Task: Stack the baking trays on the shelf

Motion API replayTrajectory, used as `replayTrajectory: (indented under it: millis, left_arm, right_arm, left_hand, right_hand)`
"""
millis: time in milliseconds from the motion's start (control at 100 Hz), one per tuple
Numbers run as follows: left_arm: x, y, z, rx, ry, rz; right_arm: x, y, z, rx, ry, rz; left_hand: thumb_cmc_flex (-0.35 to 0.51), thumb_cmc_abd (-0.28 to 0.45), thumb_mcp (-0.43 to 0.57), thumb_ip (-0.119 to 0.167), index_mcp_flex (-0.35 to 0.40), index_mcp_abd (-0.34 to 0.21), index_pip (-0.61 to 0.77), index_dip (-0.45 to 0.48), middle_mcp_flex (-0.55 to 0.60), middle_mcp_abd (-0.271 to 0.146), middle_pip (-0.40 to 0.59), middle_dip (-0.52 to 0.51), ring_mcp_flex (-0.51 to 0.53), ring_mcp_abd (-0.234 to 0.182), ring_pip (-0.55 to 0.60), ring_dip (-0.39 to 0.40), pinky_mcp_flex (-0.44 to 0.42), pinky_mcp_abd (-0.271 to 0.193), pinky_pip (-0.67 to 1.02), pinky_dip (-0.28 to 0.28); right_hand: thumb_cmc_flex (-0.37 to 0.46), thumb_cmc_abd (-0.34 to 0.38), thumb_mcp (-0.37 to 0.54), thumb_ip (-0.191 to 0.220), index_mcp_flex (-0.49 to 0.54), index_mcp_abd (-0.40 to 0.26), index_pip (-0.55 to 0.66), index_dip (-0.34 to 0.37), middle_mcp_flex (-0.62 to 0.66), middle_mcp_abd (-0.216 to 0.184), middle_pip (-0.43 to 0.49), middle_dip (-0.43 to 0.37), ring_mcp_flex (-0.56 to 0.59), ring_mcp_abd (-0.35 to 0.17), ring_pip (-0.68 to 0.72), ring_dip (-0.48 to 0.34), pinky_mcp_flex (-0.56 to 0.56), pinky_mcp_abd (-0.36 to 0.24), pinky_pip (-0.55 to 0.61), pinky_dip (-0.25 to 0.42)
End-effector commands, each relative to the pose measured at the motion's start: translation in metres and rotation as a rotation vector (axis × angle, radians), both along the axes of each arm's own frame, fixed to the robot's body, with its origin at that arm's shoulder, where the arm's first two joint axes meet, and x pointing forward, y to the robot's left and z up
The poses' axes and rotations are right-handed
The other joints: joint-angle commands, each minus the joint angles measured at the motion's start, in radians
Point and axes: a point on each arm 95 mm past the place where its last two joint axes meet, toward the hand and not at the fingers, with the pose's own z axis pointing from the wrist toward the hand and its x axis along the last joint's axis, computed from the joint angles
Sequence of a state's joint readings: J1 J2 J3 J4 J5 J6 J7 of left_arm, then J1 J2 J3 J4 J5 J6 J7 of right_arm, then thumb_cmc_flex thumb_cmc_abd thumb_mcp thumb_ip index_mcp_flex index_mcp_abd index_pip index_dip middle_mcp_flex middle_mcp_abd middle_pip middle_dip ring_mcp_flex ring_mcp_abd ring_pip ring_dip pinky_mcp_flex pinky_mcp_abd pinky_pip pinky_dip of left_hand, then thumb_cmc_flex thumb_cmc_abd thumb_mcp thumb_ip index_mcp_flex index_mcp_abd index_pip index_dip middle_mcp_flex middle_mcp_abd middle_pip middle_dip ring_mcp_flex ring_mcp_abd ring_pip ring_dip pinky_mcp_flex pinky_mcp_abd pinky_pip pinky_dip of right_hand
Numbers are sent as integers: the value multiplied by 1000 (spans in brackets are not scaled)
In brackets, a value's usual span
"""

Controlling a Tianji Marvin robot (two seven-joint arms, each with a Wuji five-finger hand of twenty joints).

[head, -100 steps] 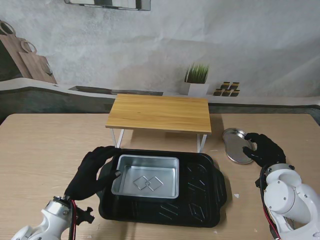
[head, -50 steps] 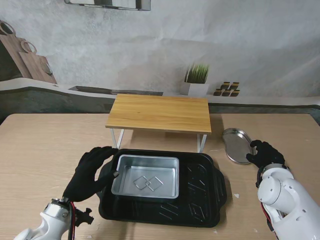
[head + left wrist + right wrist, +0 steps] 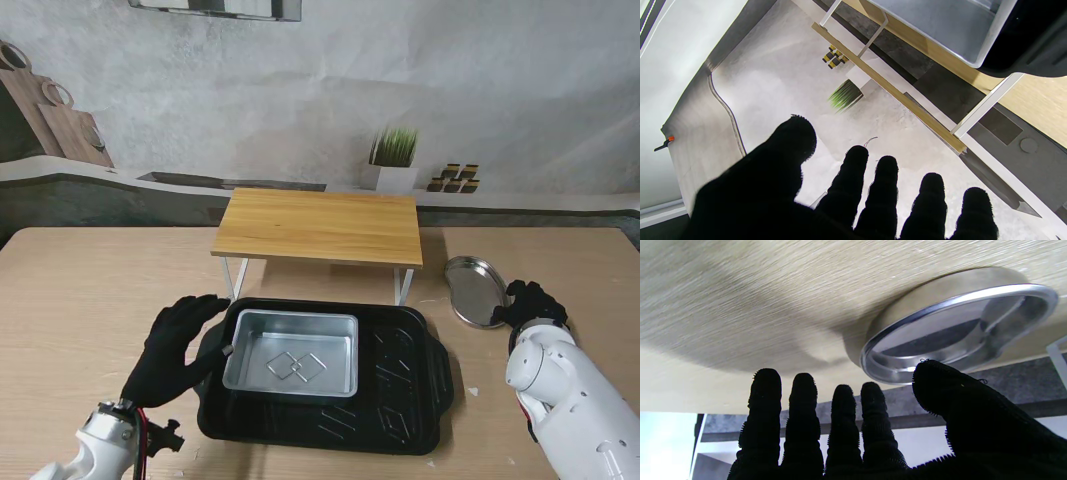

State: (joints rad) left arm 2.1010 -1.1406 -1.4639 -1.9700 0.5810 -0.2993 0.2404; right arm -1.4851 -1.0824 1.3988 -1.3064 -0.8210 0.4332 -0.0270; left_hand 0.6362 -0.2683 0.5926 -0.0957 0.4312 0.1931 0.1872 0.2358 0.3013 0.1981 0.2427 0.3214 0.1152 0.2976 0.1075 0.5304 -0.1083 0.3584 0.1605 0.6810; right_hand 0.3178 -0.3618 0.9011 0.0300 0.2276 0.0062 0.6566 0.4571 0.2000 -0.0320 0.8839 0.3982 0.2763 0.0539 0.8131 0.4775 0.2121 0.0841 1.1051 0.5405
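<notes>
A large black baking tray (image 3: 400, 385) lies on the table in front of me, with a smaller silver rectangular tray (image 3: 291, 352) resting inside its left half. The wooden shelf (image 3: 318, 226) on white legs stands just beyond them. A kidney-shaped silver tray (image 3: 474, 290) (image 3: 957, 330) sits on the table to the right. My left hand (image 3: 179, 347) (image 3: 826, 200) hovers open beside the black tray's left rim, fingers spread, holding nothing. My right hand (image 3: 530, 303) (image 3: 846, 426) is open just to the right of the kidney-shaped tray, thumb near its rim without gripping it.
A potted green plant (image 3: 394, 160) and small dark blocks (image 3: 453, 178) stand on the ledge behind the shelf. Wooden cutting boards (image 3: 50, 110) lean at the far left. Bare table top (image 3: 90, 290) stretches left of the trays.
My left hand has barely moved beside the black tray's left rim. My right hand has come down beside the kidney-shaped tray.
</notes>
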Motion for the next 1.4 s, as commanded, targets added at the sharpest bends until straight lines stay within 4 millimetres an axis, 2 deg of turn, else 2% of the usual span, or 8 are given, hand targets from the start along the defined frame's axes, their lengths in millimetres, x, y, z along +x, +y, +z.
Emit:
replayTrajectory:
  millis: [0,220,630,790,1030,1140,1240,1390]
  left_arm:
    - [-3,-1,-1,1,8,-4]
    - [-3,0,-2,9,5,-2]
    - [-1,0,-1,6,6,1]
    - [-1,0,-1,6,4,3]
    - [1,0,-1,5,0,11]
    - [1,0,-1,2,2,12]
    - [1,0,-1,2,0,11]
    - [1,0,-1,0,0,9]
  right_arm:
    - [2,-1,-3,-3,21,-6]
    - [8,-4,-11,-32,67,-19]
    - [17,-3,-17,-51,71,-57]
    - [18,-3,-17,-50,75,-49]
    - [18,-5,-15,-53,75,-21]
    - [17,-5,-14,-44,70,-22]
    - [18,-5,-14,-28,67,-32]
    - [19,-4,-15,-19,74,-26]
  left_hand:
    - [10,26,-14,23,-5,2,-15,-1,1,9,-14,3,-13,-5,-21,4,-15,1,-8,12]
    - [13,24,-11,23,-5,1,-14,-1,1,10,-14,3,-14,-6,-22,4,-15,1,-8,12]
    - [16,25,-9,21,-1,2,-13,-1,4,9,-13,4,-15,-8,-21,3,-15,1,-9,13]
    - [19,24,-7,22,2,4,-12,-1,6,11,-12,4,-14,-9,-21,4,-15,2,-9,13]
    - [19,23,-6,21,6,4,-11,0,11,14,-12,5,-14,-9,-21,4,-15,1,-8,14]
    - [20,23,-5,21,8,5,-11,0,12,15,-12,5,-15,-9,-21,4,-14,0,-8,14]
    - [21,23,-4,21,10,7,-11,0,14,16,-12,5,-15,-9,-21,4,-15,1,-9,14]
    - [21,23,-4,21,13,6,-11,1,16,15,-13,5,-14,-9,-21,5,-14,1,-9,14]
  right_hand:
    - [-31,-32,5,-54,31,12,16,-13,-35,14,51,16,-37,7,47,27,9,-28,61,33]
    - [-32,-65,36,-61,98,14,84,32,-42,13,154,81,-36,8,166,82,22,-52,127,56]
    - [-55,-80,47,-77,144,-4,405,364,25,4,283,286,63,25,269,152,75,-77,263,73]
    - [16,-128,134,-79,169,-13,351,342,32,6,266,284,73,23,263,145,76,-75,267,68]
    - [213,-271,287,-178,214,-98,361,170,61,-10,250,259,90,11,269,141,76,-75,268,66]
    - [107,-223,241,-174,210,-81,350,170,49,-7,250,258,80,11,265,140,76,-75,268,66]
    - [1,-146,151,-91,219,-55,296,242,40,-2,249,256,71,14,262,138,72,-74,256,60]
    - [-11,-179,114,-100,165,-110,234,248,26,-7,237,250,63,10,258,136,64,-72,245,57]
